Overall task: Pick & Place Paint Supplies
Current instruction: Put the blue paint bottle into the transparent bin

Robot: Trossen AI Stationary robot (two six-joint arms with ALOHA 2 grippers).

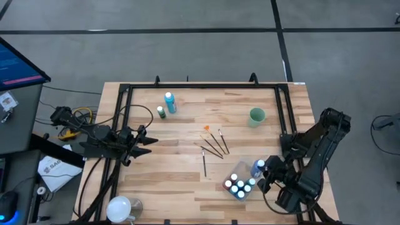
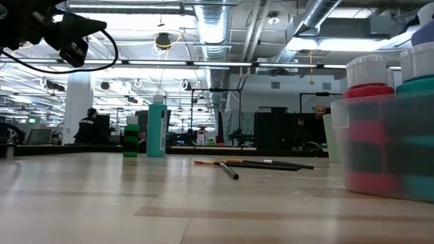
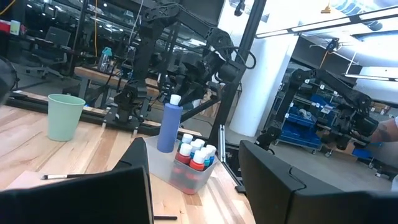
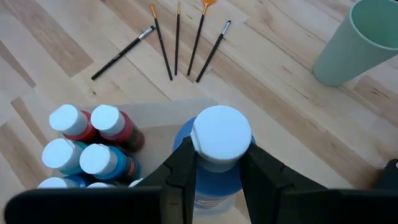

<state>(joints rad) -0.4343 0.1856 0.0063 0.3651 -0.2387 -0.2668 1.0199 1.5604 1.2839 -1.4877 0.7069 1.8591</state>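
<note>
Right tool [image 4: 217, 171] grips upright blue bottle [image 4: 214, 155] above tub [image 1: 240, 178].

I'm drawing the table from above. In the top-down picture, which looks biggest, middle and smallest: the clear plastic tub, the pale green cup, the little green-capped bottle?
1. Clear plastic tub, holding white-capped bottles: biggest.
2. Pale green cup: middle.
3. Little green-capped bottle: smallest.
All stand on the same table, so this order seems fair.
</note>
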